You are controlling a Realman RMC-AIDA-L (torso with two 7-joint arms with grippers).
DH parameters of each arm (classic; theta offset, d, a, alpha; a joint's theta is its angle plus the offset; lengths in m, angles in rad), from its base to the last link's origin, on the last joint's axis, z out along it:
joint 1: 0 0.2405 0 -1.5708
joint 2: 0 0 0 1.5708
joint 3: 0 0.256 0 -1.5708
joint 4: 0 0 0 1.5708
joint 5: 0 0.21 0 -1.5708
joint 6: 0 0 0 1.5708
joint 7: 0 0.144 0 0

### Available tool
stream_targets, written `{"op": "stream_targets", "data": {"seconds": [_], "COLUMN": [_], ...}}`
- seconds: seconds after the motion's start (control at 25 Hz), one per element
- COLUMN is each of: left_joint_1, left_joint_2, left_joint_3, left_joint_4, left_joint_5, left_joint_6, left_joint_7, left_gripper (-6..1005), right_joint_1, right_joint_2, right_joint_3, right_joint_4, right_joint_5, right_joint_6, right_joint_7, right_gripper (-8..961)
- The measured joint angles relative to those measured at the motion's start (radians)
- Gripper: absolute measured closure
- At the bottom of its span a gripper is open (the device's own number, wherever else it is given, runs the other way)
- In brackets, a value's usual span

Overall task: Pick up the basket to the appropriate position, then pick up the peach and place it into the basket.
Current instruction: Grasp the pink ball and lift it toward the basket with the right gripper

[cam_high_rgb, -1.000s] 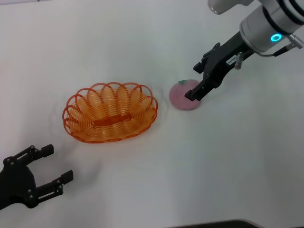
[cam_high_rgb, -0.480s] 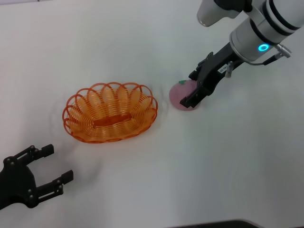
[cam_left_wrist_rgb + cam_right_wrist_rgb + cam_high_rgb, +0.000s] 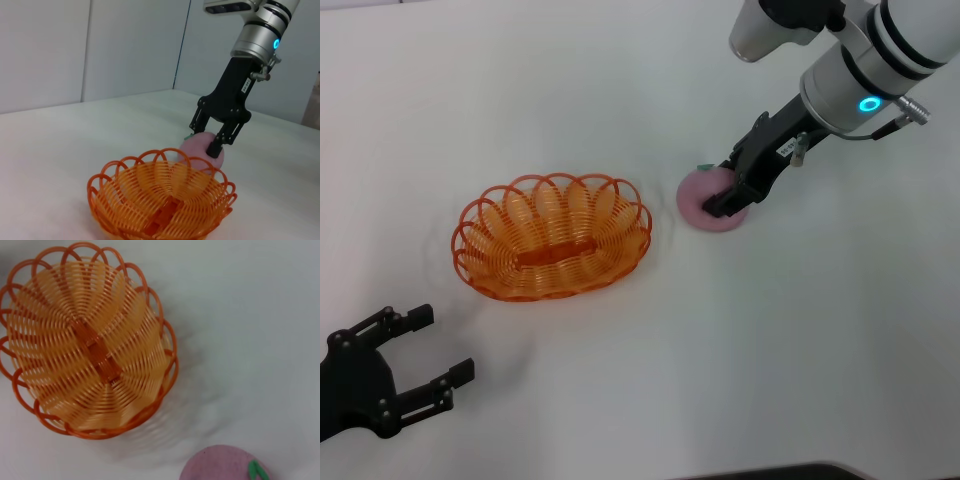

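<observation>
1. From the head we see a white table (image 3: 620, 400); the basket (image 3: 552, 248) sits left of centre, the peach (image 3: 705, 202) right of it, and our right gripper (image 3: 732, 190) straddles the peach, fingers apart. Our left gripper (image 3: 415, 365) rests open, near.
2. Left wrist: pale walls (image 3: 90, 50) behind; peach (image 3: 197, 150) just beyond basket (image 3: 160, 202), gripper (image 3: 212, 140) on it.
3. Right wrist: basket (image 3: 87, 355), peach (image 3: 225, 465) apart.

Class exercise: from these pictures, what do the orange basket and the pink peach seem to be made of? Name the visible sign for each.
The basket: probably moulded plastic, slightly glossy; thin uniform orange wires, looped rim, solid base strip. The peach: likely foam or soft plastic, matte; flat even pink, stiff green leaf, so apparently imitation.
</observation>
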Motion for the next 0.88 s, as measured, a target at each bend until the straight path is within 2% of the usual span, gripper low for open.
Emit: {"op": "stream_targets", "data": {"seconds": [0.2,0.44,0.88], "left_joint_1": [0.000,-0.001,-0.002], "left_joint_2": [0.000,0.000,0.000], "left_joint_3": [0.000,0.001,0.003], "left_joint_4": [0.000,0.000,0.000], "left_joint_5": [0.000,0.000,0.000], "left_joint_6": [0.000,0.000,0.000], "left_joint_7": [-0.001,-0.004,-0.010], "left_gripper": [204,207,208], "right_joint_1": [-0.001,-0.001,0.000], "right_joint_2": [0.000,0.000,0.000], "right_joint_3": [-0.007,-0.008,-0.008], "right_joint_4": [0.000,0.000,0.000], "right_joint_5": [0.000,0.000,0.000], "right_joint_6": [0.001,0.002,0.002], "right_joint_7": [0.000,0.000,0.001], "right_gripper": [467,611,700]}}
